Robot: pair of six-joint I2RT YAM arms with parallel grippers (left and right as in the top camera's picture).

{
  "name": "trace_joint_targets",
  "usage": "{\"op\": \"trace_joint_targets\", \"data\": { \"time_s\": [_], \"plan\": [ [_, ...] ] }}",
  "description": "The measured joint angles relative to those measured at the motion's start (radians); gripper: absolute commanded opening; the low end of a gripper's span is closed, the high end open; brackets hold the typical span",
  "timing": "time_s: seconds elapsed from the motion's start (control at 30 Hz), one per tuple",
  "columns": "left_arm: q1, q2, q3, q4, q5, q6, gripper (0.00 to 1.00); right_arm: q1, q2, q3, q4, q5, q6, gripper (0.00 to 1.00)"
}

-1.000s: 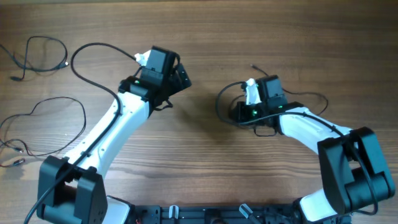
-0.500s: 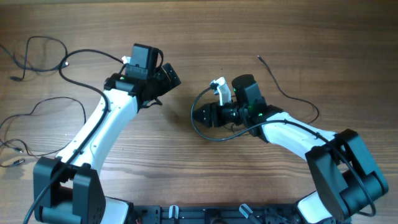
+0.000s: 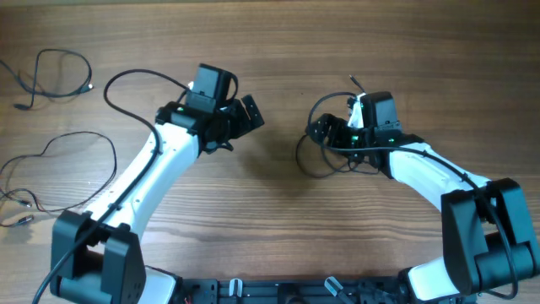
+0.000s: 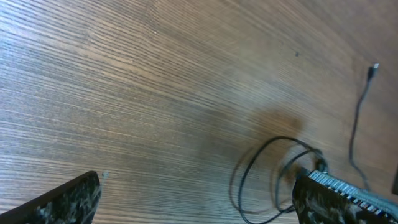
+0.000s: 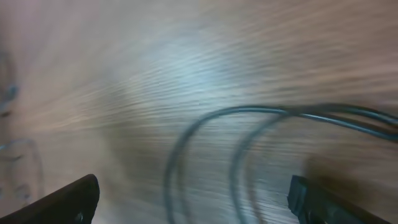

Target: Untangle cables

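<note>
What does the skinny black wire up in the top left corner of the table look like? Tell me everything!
That wire is very thin and black, like a bendy, plastic-coated string. It lies loose and flat on the brown wooden table, curled into one open loop with its ends trailing away. One end has a tiny pale tip; the other end is too small to make out. It isn't knotted, and nothing but the table touches it.

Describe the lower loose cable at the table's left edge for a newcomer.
Start at the wooden table's left edge, beside the left arm. The lower cable is a thin black wire in one wide loop; the upper cable, nearer the far corner, loops smaller.
</note>
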Motion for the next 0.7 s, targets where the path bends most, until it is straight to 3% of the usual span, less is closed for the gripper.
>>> {"op": "trace_joint_targets", "data": {
  "time_s": [0.03,0.07,0.17,0.3,0.33,0.37,0.4,0.5,0.7],
  "plan": [
    [-0.009,0.005,0.0,0.001,-0.01,0.0,1.0,0.0,0.0,0.0,-0.007,0.023,0.004,0.68],
    [-0.019,0.011,-0.001,0.002,-0.026,0.0,1.0,0.0,0.0,0.0,-0.007,0.051,0.003,0.59],
    [-0.025,0.014,-0.001,0.007,-0.038,0.0,1.0,0.018,0.0,0.0,0.01,0.053,0.005,0.47],
    [-0.025,0.014,-0.001,0.008,-0.08,0.0,1.0,0.098,0.001,0.0,0.021,0.042,-0.011,0.47],
    [-0.025,0.014,-0.001,0.003,-0.102,0.0,1.0,0.129,0.003,0.0,0.024,0.043,-0.011,0.5],
    [-0.023,0.014,-0.001,0.0,-0.114,0.0,1.0,0.153,0.006,0.0,0.028,0.043,-0.011,0.7],
    [-0.018,0.014,-0.001,-0.004,-0.126,0.0,1.0,0.186,0.012,0.0,0.035,0.054,-0.014,0.83],
    [0.013,0.014,-0.002,-0.023,-0.145,0.0,1.0,0.26,0.025,0.0,0.057,0.108,-0.05,0.98],
    [0.079,0.014,-0.003,-0.084,-0.151,0.0,1.0,0.222,-0.033,0.001,0.006,0.216,-0.098,1.0]
  ]
}}
